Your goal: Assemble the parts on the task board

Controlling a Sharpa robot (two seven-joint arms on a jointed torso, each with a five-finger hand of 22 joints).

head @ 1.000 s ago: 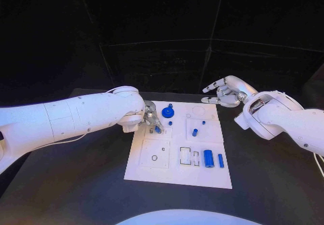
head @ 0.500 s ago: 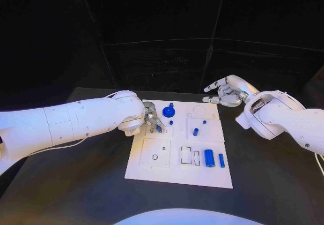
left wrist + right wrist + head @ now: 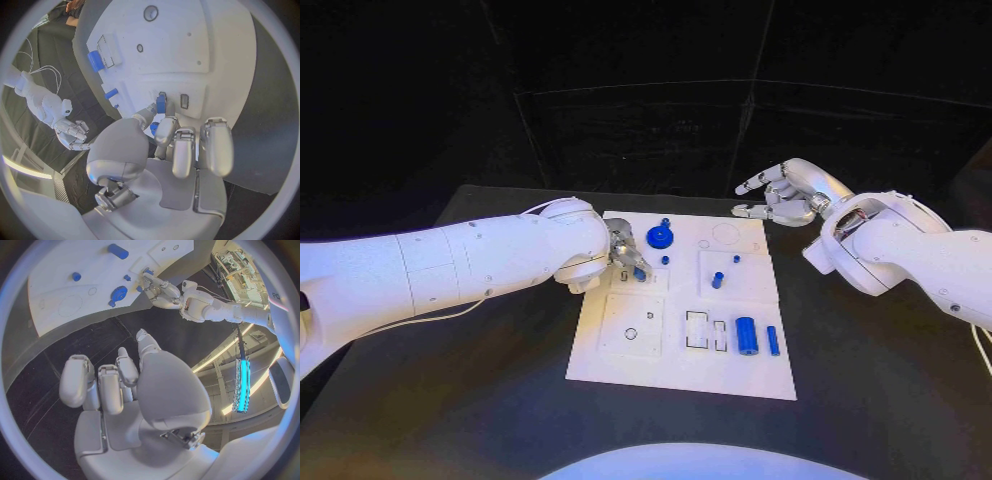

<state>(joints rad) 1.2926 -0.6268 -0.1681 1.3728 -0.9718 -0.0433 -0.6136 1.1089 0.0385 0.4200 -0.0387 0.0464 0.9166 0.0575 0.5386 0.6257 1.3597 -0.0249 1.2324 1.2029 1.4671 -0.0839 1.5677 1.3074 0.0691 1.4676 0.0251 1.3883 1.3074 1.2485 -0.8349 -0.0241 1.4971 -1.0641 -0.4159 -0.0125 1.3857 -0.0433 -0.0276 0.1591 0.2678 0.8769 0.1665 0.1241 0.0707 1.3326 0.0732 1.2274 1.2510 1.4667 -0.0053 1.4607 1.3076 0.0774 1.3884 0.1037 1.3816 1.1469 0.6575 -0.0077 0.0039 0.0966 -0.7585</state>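
Near end of task board (image 3: 678,375): I saw a fat blue cylinder (image 3: 747,336) and a thin blue bar (image 3: 772,341) lying flat, I think waiting for their turn.
Left hand (image 3: 626,258): I had its fingers pinched on a small blue peg (image 3: 160,104), held tip-down over a slot, ready to push in.
Far end: a blue round part (image 3: 659,237) sat there.
Right hand (image 3: 783,195): it hung past the board's far corner, fingers apart, holding nothing, out of the way.
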